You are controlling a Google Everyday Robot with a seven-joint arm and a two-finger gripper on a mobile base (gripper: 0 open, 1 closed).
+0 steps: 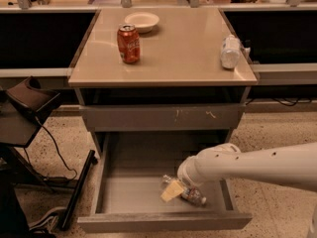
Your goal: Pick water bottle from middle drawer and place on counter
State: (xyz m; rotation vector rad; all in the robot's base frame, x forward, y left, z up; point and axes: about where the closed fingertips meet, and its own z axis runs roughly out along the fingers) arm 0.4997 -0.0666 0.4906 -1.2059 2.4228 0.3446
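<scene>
Grasp step in hand, pick not yet made. Middle drawer (pixel 130 198) is pulled fully out, with a grey floor that is bare on its left half. Gripper (pixel 173 190) is down inside the drawer, right of centre, low over the floor and right at the back-left end of the water bottle (pixel 193 196). Claw state: cannot tell, and contact with the bottle is unclear too. Bottle lies on its side, angled from back-left to front-right, on the drawer floor toward the right wall. White arm (pixel 257 165) comes in from the right edge over the drawer's right side.

Next move, as I judge it: settle the claw across the bottle's body, pinch, then lift straight up clear of the low drawer sides and the scratched drawer front (pixel 158 118) above before swinging up. A ribbed round bottle may roll or slip if caught off-centre.

Counter (pixel 178 58) is a glossy beige top. Left to right on it: red soda can (pixel 128 44) upright at left, pale bowl (pixel 142 21) at the back just behind it, stubby white bottle (pixel 230 51) at the right edge. Middle and front look free for the drop.

Room: black seat (pixel 29 100) at far left, cable (pixel 55 150) hanging below it, black pole (pixel 77 190) leaning beside the drawer's left side. Speckled floor (pixel 277 133) all round.
</scene>
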